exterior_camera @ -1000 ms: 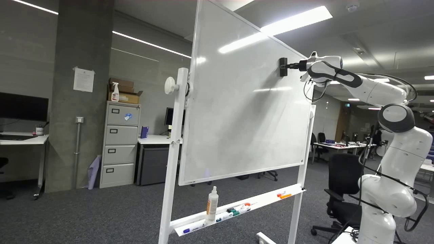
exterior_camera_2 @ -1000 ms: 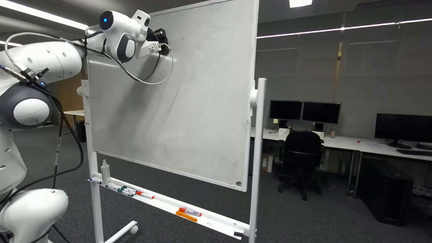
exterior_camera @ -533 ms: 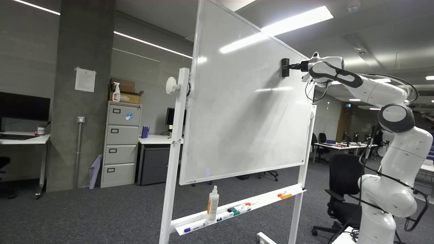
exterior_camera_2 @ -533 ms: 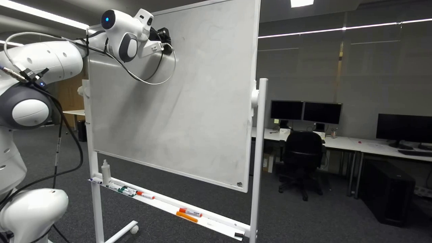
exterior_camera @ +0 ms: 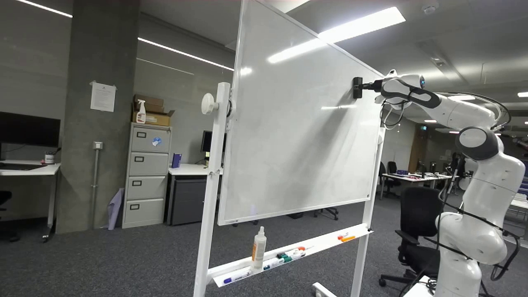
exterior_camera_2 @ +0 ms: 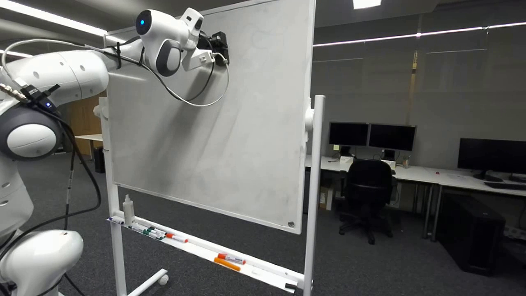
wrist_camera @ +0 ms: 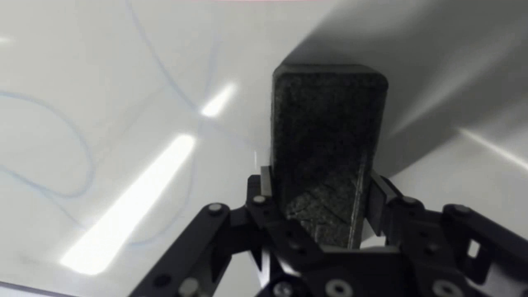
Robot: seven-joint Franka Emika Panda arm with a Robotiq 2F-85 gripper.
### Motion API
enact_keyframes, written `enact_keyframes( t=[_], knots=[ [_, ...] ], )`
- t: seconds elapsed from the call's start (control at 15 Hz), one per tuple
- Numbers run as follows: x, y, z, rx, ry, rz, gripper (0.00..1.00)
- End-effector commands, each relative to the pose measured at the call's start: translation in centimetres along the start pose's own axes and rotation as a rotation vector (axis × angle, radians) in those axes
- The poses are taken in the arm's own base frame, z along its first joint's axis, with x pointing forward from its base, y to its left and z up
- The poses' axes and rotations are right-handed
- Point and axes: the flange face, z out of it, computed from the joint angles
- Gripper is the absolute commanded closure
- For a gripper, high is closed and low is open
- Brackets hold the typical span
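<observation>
- High on the board (exterior_camera: 280, 132): the block (wrist_camera: 326, 132), against or barely off it, I cannot tell which.
- Gripper (wrist_camera: 321, 186): parted to the block's width, clamped on both its sides.
- The board is glossy white: faint blue lines (wrist_camera: 90, 165), bright glare (wrist_camera: 130, 206), slanting shadow (wrist_camera: 412, 144).
- Tray (exterior_camera: 326, 242) below: markers (exterior_camera_2: 227, 263), a bottle (exterior_camera: 258, 249).
- Room: grey carpet (exterior_camera: 103, 264), cabinet (exterior_camera: 148, 165), desks (exterior_camera_2: 419, 174), monitors (exterior_camera_2: 391, 137), chair (exterior_camera_2: 368, 181).

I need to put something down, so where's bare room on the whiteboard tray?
The tray is bare between the orange marker and the red-capped marker beside the green-capped markers. It's crowded from the blue-capped marker, past the bottle, to those green-capped markers. Above, the pincer grips a black block by the whiteboard.
</observation>
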Motion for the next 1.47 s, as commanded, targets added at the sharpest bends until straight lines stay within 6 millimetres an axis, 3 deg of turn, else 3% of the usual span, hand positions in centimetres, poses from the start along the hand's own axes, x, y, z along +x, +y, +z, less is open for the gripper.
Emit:
enact_keyframes(
  t=[0.0, 0.27, 0.53, 0.93, 1.4],
  knots=[
    [0.3, 2.2, 0.8, -0.066, -0.018, 0.029, 0.70],
    [0.3, 2.9, 1.3, -0.085, -0.020, 0.049, 0.70],
    [0.6, 0.1, 2.6, -0.031, -0.034, 0.027, 0.70],
    [0.7, -5.7, 3.6, 0.088, -0.057, -0.051, 0.70],
    [1.8, -14.7, 1.1, 0.278, -0.036, -0.177, 0.70]
  ],
)
